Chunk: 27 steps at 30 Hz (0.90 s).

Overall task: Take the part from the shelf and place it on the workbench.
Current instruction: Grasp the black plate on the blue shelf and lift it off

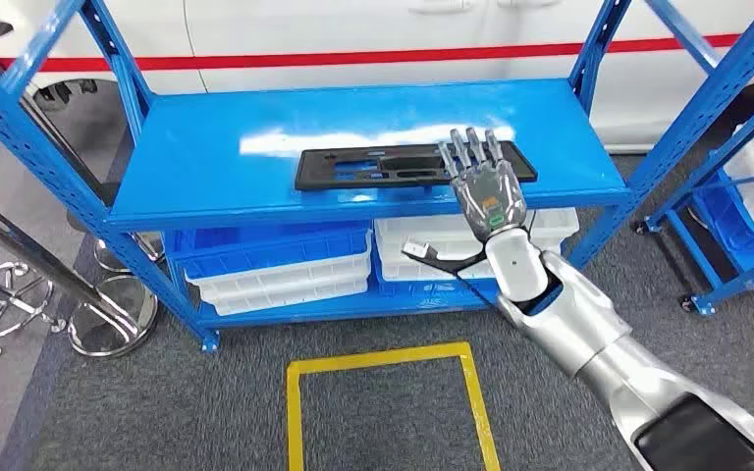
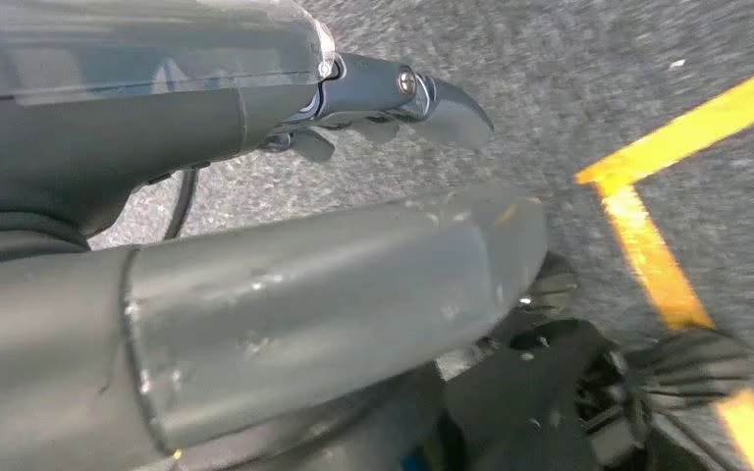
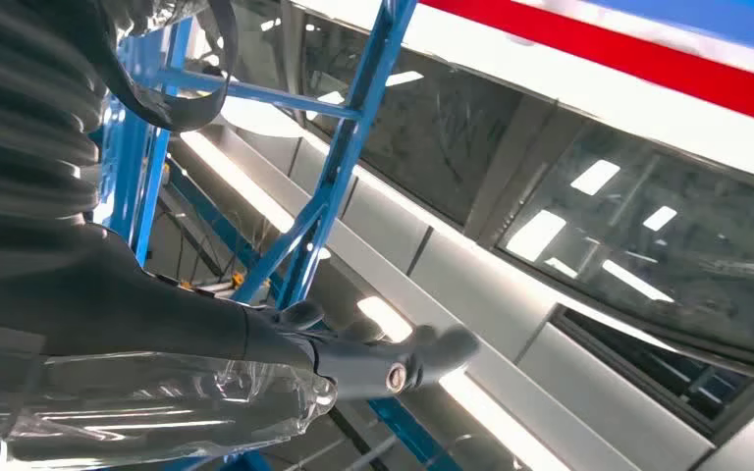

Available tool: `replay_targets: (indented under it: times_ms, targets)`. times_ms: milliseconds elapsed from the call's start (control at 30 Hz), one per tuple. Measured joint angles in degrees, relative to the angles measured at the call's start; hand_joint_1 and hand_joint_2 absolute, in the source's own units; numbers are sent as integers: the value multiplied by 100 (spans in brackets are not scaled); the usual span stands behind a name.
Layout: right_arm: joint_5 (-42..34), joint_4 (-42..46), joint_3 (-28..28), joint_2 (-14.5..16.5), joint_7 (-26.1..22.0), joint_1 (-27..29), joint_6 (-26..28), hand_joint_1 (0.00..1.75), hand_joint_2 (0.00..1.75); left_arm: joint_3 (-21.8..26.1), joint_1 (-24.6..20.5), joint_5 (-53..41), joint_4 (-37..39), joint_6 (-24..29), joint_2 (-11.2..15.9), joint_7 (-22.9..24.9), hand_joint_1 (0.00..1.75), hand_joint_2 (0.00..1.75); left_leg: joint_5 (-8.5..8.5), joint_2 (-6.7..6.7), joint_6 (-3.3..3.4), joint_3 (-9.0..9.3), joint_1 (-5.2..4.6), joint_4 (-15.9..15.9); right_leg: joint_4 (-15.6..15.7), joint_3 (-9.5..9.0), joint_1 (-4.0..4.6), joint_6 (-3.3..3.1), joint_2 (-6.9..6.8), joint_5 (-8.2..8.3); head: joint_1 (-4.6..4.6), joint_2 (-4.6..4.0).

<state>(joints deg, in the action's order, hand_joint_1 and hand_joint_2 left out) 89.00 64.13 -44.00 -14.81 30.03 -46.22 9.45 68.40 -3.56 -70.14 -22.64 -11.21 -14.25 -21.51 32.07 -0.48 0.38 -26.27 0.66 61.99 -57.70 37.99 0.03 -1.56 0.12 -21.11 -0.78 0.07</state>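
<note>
Silver right hand (image 1: 487, 183) reaches over the blue shelf (image 1: 206, 167) with fingers extended and apart, grasping nothing; its fingertips overlap the right end of the flat black part (image 1: 373, 167), which lies beyond them. White bins (image 1: 285, 280) sit below.

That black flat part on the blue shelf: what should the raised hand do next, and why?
Probably lower onto the black part and close on its near right edge. The right hand is raised in front of it, fingers straight, holding nothing, and the part lies flat on the shelf.
</note>
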Motion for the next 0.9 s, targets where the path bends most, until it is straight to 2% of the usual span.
replay_targets:
  times_ms: [67,133,167,200,233,300,333,367,467,533,567,633,667,700,733,800,833,867,900]
  targets:
    - [0,7,-2,-4,0,9,-8,0,175,19,-8,9,0,1,-1,1,0,0,137,1,-13,-288,0,406,11,-53,0,-17,-3,-48,0,1]
    - [0,14,-5,-8,0,42,-18,0,175,48,-8,24,0,1,-2,2,0,0,488,3,-32,-779,0,998,22,-171,4,-37,-5,-153,1,2]
    - [0,15,-13,-8,1,61,-20,0,175,56,0,30,0,-1,-2,3,0,0,620,3,-35,-942,0,1098,20,-238,8,-39,-1,-210,1,2]
    - [0,15,-29,-8,4,76,-21,0,175,60,6,36,0,-3,-2,3,0,0,618,3,-39,-1032,0,1039,17,-312,12,-39,3,-266,1,2]
    - [0,14,-57,-5,10,87,-23,0,175,62,10,42,0,-6,-2,2,0,0,428,4,-35,-1048,-1,813,15,-392,17,-35,7,-323,1,1]
    - [0,3,-139,17,25,108,-37,0,175,70,11,52,-1,-9,0,0,0,0,-265,6,12,-960,-19,110,3,-531,29,-15,13,-427,0,2]
    - [0,-13,-198,38,44,124,-47,0,175,78,6,55,-2,-9,2,-1,0,0,-514,8,47,-918,-36,-169,-6,-565,34,5,22,-467,0,2]
    - [0,-34,-259,60,69,150,-55,0,175,86,1,57,-2,-9,4,0,0,0,-680,8,85,-893,-53,-334,-16,-575,36,33,30,-500,-1,2]
    - [0,-102,-420,126,141,248,-55,0,175,97,-1,66,-2,-14,5,2,0,0,-807,5,172,-855,-55,-427,-30,-578,35,123,41,-563,1,1]
    - [0,-136,-486,151,174,279,-50,0,175,99,-11,75,-2,-21,2,1,0,0,-848,8,228,-821,-19,-483,-240,-496,27,178,30,-722,1,1]
    - [0,-158,-514,159,205,294,-49,0,175,99,-19,85,-2,-25,0,1,0,0,-853,10,247,-808,-8,-501,-521,-362,7,208,24,-883,0,1]
    - [0,-221,-564,183,266,349,-67,0,175,99,-31,102,-2,-26,0,0,0,0,-838,6,264,-804,-7,-503,-1283,42,-39,267,20,-1211,0,2]
    - [0,-261,-583,201,287,392,-90,0,175,99,-31,106,-2,-26,0,0,0,0,-829,3,262,-799,-5,-501,-1552,207,-65,292,18,-1266,0,2]
    - [0,-299,-599,221,296,429,-118,0,175,99,-31,107,-2,-26,0,0,0,0,-817,0,253,-793,-2,-497,-1624,283,-91,313,16,-1207,-1,2]
    - [0,-332,-612,244,301,454,-143,0,175,99,-31,107,-2,-26,0,0,0,0,-802,-4,239,-783,3,-489,-1470,245,-115,328,11,-1042,0,2]
    - [0,-385,-627,287,304,465,-162,0,175,99,-36,109,-2,-29,1,-7,0,0,-760,-10,194,-762,9,-460,-715,-77,-150,345,-2,-621,-1,2]
    - [0,-407,-631,309,304,465,-160,0,175,99,-41,114,-2,-35,2,-21,0,0,-737,-15,161,-757,4,-440,-376,-230,-146,338,-3,-486,0,2]
    - [0,-431,-632,327,304,466,-155,0,175,99,-46,118,-2,-45,3,-44,0,0,-721,-18,125,-757,-1,-427,-162,-328,-135,322,-1,-422,-1,2]
    - [0,-456,-634,344,304,471,-151,0,175,99,-49,122,-2,-59,5,-71,0,0,-712,-21,87,-759,-7,-423,-85,-359,-114,297,6,-424,0,1]
